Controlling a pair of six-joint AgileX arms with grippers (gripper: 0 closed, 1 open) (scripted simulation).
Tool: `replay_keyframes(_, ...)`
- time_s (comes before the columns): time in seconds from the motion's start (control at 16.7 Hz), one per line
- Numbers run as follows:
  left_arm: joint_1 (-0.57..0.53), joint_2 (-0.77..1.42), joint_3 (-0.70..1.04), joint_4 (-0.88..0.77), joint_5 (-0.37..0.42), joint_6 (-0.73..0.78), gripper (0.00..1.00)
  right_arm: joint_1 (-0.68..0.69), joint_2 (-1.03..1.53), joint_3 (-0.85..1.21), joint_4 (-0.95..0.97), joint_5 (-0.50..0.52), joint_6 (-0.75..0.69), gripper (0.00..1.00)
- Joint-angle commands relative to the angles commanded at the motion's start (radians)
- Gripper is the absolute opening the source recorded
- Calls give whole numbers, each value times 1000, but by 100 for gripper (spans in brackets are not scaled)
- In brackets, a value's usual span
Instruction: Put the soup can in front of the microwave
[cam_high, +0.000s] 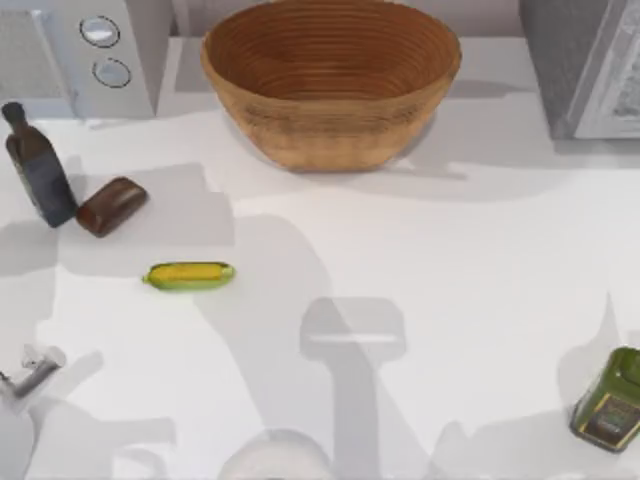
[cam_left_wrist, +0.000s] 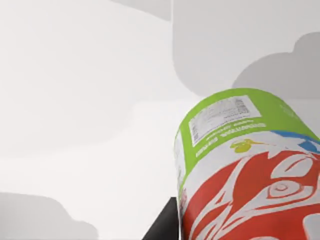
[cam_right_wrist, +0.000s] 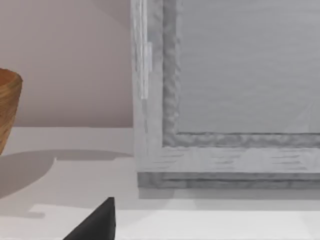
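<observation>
One soup can (cam_left_wrist: 245, 170) is seen close under the left wrist camera, above the table (cam_left_wrist: 75, 125), a dark finger (cam_left_wrist: 162, 225) beside it; whether it is gripped cannot be told; the microwave (cam_high: 85, 55) is set at the table's far left.

Nothing legible for you in any view. Closest candidate is the soup can (cam_left_wrist: 250, 170) in the left wrist view: a white panel on its green band carries rows of fine print and what looks like a barcode block, with a line of white lettering just under it, but you can't make out a single character. The red part shows only white swirl artwork, no words. In the top view, the olive-green tin (cam_high: 610, 402) at the worktop's right edge has a dark label with a pale border; its text is too small to read. The microwave (cam_high: 80, 55) has two round dials, no readable markings.
</observation>
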Motion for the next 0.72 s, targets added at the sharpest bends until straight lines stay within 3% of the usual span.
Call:
replay_keyframes(0.54,-22,6,-7,10,11,-25,0,0,0,0,0,0,0,100)
replay_keyframes(0.72,-22,6,-7,10,11,-25,23,0,0,0,0,0,0,100)
